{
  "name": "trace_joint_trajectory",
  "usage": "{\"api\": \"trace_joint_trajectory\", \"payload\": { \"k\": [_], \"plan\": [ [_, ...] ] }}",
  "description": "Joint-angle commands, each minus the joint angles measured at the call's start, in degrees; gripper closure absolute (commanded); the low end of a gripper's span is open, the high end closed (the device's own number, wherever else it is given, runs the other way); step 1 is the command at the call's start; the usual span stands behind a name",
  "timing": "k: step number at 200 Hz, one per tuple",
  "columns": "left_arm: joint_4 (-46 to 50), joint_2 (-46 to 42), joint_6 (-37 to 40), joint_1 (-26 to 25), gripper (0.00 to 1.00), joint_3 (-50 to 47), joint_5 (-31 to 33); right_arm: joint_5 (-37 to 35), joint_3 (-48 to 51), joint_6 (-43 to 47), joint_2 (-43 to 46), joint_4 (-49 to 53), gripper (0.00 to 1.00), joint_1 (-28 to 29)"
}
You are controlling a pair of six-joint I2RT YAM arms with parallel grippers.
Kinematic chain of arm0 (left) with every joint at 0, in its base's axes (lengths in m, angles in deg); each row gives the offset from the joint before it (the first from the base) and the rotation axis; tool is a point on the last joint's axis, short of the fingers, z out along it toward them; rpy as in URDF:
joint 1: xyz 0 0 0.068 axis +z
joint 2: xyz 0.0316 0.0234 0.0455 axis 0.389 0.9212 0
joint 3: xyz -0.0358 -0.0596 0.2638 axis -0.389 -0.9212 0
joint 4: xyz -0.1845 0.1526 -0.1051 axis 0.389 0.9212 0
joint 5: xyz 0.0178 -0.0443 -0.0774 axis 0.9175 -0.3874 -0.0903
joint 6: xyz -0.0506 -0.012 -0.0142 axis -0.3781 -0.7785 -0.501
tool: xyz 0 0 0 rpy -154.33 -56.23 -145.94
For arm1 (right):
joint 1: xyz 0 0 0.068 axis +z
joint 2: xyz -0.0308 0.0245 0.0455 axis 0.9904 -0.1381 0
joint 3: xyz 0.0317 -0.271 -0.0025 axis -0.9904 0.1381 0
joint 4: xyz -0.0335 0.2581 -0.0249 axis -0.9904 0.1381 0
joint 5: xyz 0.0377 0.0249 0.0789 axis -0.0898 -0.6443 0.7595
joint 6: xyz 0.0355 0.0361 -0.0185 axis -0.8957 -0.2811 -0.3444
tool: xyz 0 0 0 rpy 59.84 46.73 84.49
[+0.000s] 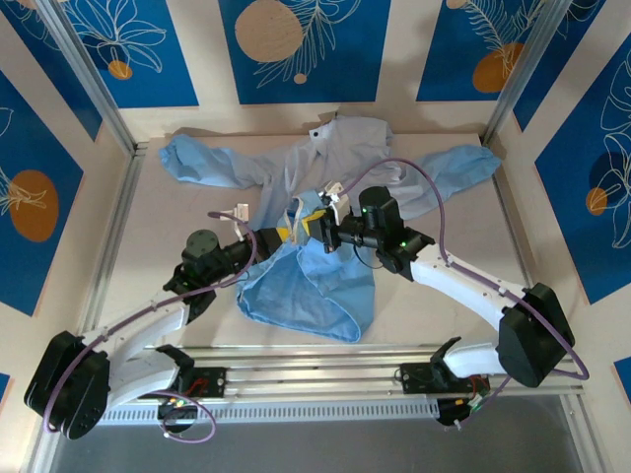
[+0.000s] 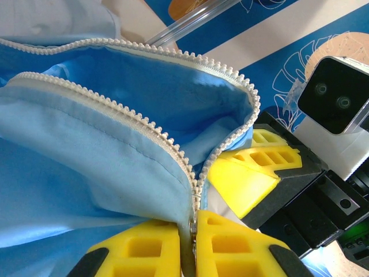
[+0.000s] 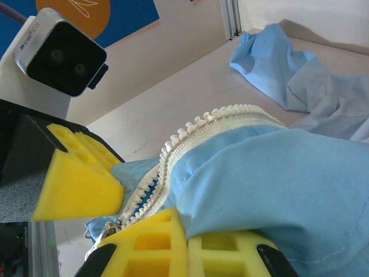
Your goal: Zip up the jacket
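Big picture: the jacket [image 1: 325,158] is spread on the counter [image 1: 177,286], sleeves flung out toward the far side, with the lower front bunched up in the middle between the two arms.

Both grippers meet right there. The left gripper [image 2: 193,231] is clamped shut on the jacket where the two rows of the zipper [image 2: 144,124] come together. The right gripper [image 3: 184,242] is pinched shut on the fabric edge just beside the teeth.

Above that junction the zipper gapes wide open, so I'd say we're at the start of the actual zipping.

There's a small metal bit [image 3: 106,231] by the fingertips that looks like the slider pull, hard to be sure. The next move probably calls for one side anchoring the bottom taut while the other draws the slider toward the collar.
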Motion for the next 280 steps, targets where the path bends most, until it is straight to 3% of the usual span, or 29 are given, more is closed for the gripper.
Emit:
{"api": "trace_joint_trajectory", "payload": {
  "k": [1, 101, 280],
  "plan": [
    [-0.88, -1.35, 0.02, 0.27, 1.00, 0.61, 0.17, 0.30, 0.53, -0.27, 0.07, -1.97, 1.00, 0.37],
    [3.90, -4.59, 0.65, 0.62, 1.00, 1.17, 0.52, -0.40, 1.41, -0.10, 1.26, -1.89, 1.00, 0.63],
    [4.44, -1.46, -1.07, 0.76, 1.00, 1.31, -0.62, 0.39, 1.77, 0.16, 0.99, -3.03, 1.00, 0.81]
  ]
}}
